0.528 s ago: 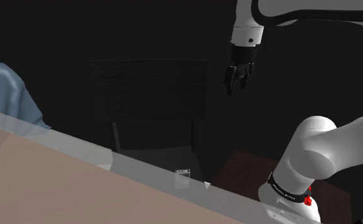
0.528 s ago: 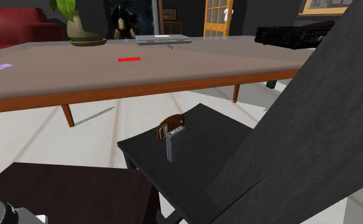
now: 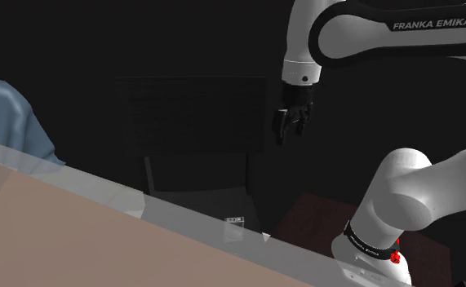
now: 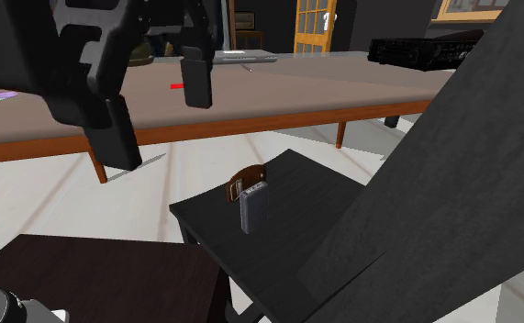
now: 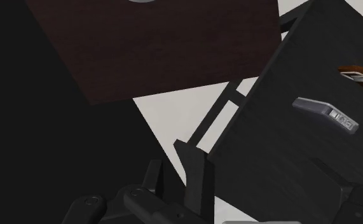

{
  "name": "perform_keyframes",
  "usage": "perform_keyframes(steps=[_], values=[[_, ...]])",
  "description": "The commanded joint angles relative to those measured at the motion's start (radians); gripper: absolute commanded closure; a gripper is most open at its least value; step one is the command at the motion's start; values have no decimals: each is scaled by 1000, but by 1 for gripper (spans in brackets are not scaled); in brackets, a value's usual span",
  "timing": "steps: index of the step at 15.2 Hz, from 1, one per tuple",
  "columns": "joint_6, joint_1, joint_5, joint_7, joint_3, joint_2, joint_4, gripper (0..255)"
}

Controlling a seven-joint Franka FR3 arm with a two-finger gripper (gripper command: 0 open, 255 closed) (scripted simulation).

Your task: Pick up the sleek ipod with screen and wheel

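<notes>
Item 1. Gripper: all black and nearest the second exterior view's lens. Its fingers stand released, set apart, with nothing between them. It hangs high, well apart from the goods below.

Item 2. Stand top: dark brown, low at that view's left.

Item 3. Chair seat: black, beside the stand, with its backrest rising at the right.

Item 4. iPod: a grey slab standing upright on edge, near the seat's middle. The wrist view shows it off to one side of the hand's line, not beneath it. Screen and wheel cannot be made out.

Item 5. Brown-cased object: just behind the iPod, possibly touching it; the angle does not settle this.

Item 6. Long table: beyond the chair. It carries a red strip and a laptop.

Status: approach in hand, no contact yet. The next move likely calls for carrying the hand over the seat, turning the jaws to span the slab's thin faces, and descending clear of the brown object.
</notes>
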Motion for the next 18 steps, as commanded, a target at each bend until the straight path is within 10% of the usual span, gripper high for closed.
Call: perform_keyframes(steps=[1, 18], values=[[67, 16, 31, 43, 45, 8, -48, 0], [640, 73, 166, 426, 463, 430, -126, 0]])
